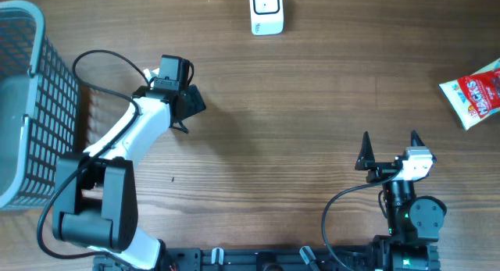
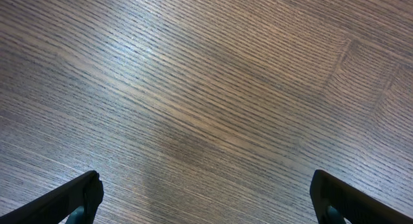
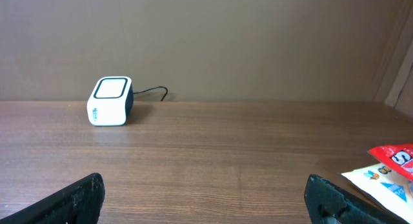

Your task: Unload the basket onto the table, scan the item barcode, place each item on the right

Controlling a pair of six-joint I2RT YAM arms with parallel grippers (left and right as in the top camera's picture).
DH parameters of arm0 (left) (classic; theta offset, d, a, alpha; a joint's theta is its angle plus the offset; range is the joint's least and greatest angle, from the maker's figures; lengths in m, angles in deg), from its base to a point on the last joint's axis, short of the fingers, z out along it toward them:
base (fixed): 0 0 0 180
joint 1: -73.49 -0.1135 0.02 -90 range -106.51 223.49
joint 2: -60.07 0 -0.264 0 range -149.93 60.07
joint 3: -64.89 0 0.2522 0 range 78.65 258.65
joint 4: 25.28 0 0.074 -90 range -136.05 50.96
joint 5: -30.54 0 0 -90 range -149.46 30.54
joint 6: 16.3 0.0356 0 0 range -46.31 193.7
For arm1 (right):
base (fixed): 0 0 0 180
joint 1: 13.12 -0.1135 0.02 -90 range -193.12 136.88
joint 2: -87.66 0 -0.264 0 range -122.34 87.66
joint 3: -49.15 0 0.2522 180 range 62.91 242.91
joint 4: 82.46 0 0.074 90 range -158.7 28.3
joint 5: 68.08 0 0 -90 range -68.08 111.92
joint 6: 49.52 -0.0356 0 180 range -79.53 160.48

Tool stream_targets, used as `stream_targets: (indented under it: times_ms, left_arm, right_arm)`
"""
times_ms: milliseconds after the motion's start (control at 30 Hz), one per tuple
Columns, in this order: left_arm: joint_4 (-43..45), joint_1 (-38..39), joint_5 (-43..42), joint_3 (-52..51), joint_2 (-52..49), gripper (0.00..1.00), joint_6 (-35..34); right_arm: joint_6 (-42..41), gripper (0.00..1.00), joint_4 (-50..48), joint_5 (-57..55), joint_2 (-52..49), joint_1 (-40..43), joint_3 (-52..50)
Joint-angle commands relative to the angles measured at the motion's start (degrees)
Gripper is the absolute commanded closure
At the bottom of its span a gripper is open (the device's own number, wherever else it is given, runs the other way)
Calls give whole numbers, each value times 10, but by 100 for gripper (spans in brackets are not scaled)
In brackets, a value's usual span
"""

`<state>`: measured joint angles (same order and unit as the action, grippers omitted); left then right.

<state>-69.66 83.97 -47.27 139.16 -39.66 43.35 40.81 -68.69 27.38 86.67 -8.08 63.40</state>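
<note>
Right gripper (image 1: 390, 142) hangs spread wide, empty; left gripper (image 1: 191, 115) likewise, over bare table (image 1: 281, 146). Snack packet (image 1: 475, 93) lies flat at the right edge, nearest the right gripper, so probably its pick. Scanner (image 1: 266, 12) sits at the far edge, window up, probably to read a barcode held above. Count: one packet, one scanner, one basket (image 1: 58, 91), two grippers.

We see a brown wood-grain table (image 1: 297, 107) filling the overhead view, its grain running side to side. Behind its far edge stands a plain tan wall (image 3: 258, 43). Soft light lays a pale sheen across the wood in the left wrist view.
</note>
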Motion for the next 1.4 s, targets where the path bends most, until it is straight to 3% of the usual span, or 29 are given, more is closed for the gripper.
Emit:
stream_targets:
  times_ms: [0, 367, 467, 567, 700, 867, 933, 1100, 1367]
  left_arm:
    - [0, -2, 9, 7, 8, 0, -1]
    - [-8, -2, 14, 7, 9, 0, 0]
    - [1, 3, -11, 3, 56, 0, 8]
    - [55, 13, -84, -30, 131, 0, 137]
    - [97, 12, -144, -109, 227, 0, 213]
    - [254, 12, -198, -300, 414, 0, 213]
    - [306, 12, -203, -388, 542, 0, 214]
    - [290, -11, -203, -505, 803, 0, 214]
    - [291, -30, -203, -570, 903, 0, 210]
  right_arm:
    - [7, 0, -2, -10, 8, 3, -2]
    - [7, 0, -2, -10, 8, 3, -2]
    - [7, 0, -2, -10, 8, 3, -2]
    - [8, 0, -2, -10, 8, 3, -2]
    - [7, 0, -2, -10, 8, 3, -2]
    - [7, 0, -2, -10, 8, 3, -2]
    - [8, 0, -2, -10, 8, 3, -2]
    - [7, 0, -2, -10, 8, 3, -2]
    - [8, 0, -2, -10, 8, 3, -2]
